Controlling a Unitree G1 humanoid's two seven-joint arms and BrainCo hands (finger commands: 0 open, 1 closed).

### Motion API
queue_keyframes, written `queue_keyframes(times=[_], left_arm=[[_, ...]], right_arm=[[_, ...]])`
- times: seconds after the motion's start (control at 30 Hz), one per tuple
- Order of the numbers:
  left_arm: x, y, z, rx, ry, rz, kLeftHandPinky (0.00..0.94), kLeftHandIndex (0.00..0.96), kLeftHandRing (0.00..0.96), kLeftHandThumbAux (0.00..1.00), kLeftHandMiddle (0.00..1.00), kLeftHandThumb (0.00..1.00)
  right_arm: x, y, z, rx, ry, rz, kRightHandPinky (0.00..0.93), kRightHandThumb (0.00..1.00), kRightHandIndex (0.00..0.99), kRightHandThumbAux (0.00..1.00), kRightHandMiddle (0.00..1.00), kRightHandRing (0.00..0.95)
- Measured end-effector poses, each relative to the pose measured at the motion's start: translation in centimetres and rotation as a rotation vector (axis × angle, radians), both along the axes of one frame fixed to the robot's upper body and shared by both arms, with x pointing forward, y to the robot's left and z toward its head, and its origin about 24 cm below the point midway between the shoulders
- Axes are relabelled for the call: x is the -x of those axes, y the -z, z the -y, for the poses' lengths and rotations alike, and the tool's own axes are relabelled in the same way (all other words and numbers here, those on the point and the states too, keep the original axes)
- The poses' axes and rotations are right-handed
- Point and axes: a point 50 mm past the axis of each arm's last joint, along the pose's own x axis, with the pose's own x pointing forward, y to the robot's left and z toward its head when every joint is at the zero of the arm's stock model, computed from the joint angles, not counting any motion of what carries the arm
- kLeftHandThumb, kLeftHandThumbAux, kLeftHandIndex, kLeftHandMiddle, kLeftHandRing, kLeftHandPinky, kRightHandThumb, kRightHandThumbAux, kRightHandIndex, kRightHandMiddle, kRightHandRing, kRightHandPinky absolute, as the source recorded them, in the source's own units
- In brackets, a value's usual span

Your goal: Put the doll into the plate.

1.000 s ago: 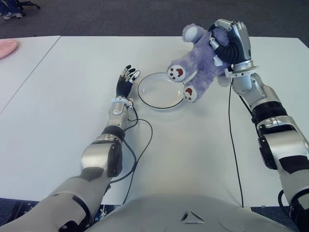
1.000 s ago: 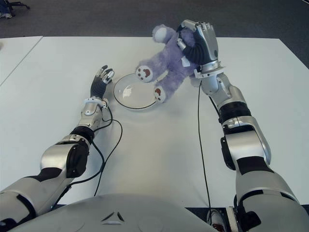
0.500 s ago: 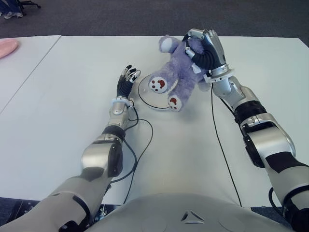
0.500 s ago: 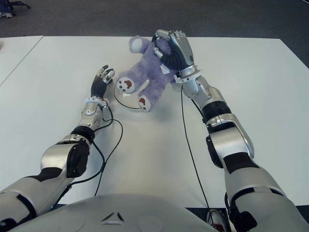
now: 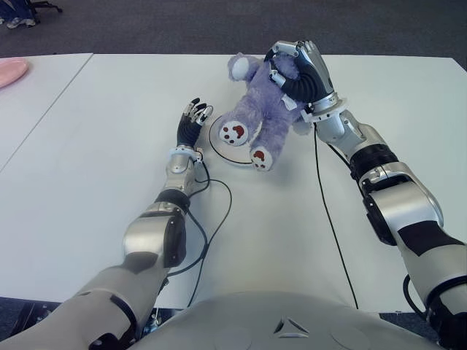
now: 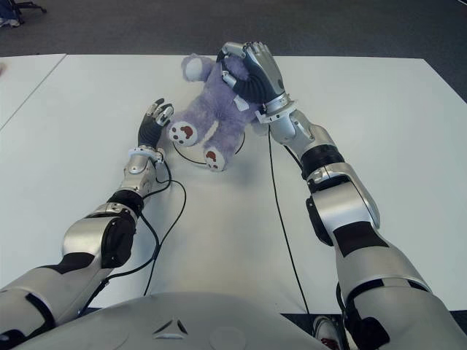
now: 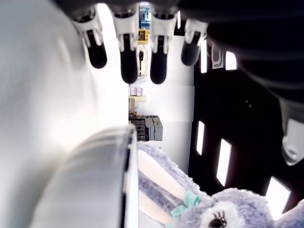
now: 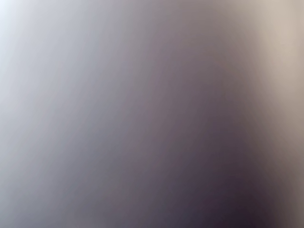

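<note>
- Far left edge of the left eye view: a pink rounded object (image 5: 10, 72) lies on a neighbouring white surface, only partly in frame.
- White flat table (image 5: 95, 168) carries everything else; dark carpeted floor (image 5: 182, 25) beyond its far edge.
- Left robot hand (image 5: 192, 121), silver fingers with black tips, shows just left of the plate, palm toward it; fingers straight and spread, nothing in them. Left wrist view shows the fingertips (image 7: 128, 71) extended with empty space between them.
- Black cable (image 5: 211, 219) loops on the table beside the left forearm.
- Round clear glass plate (image 5: 217, 145) sits just right of the left robot hand; only part of its rim shows, the rest is covered by the doll.
- Fluffy purple teddy-bear doll (image 5: 259, 109) is over the plate, tilted, head toward the far side, both feet with white soles and red paw marks toward the robot. One foot is above the plate, the other at its near right rim. Cannot tell whether the feet touch the plate.
- Right robot hand (image 5: 300, 73), silver and black, is curled around the doll's upper body from the right side, fingers wrapped into the fur, holding it.
- Right wrist view is a grey-purple blur, nothing readable there.
- Second black cable (image 5: 330, 211) runs along the table beside the right forearm.
</note>
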Motion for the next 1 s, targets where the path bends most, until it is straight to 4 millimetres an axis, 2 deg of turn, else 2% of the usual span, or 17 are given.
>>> queue_keyframes(times=[0.43, 1.0], left_arm=[[0.0, 0.0, 0.1, -0.006, 0.007, 0.0, 0.131, 0.121, 0.165, 0.472, 0.182, 0.0], [0.0, 0.0, 0.1, -0.002, 0.004, 0.0, 0.132, 0.119, 0.168, 0.458, 0.189, 0.0]], right_arm=[[0.0, 0.2, -1.1, 0.035, -0.031, -0.015, 0.834, 0.703, 0.438, 0.724, 0.858, 0.851], [-0.1, 0.1, -3.6, 0.061, -0.098, -0.037, 0.835, 0.701, 0.438, 0.726, 0.859, 0.851]])
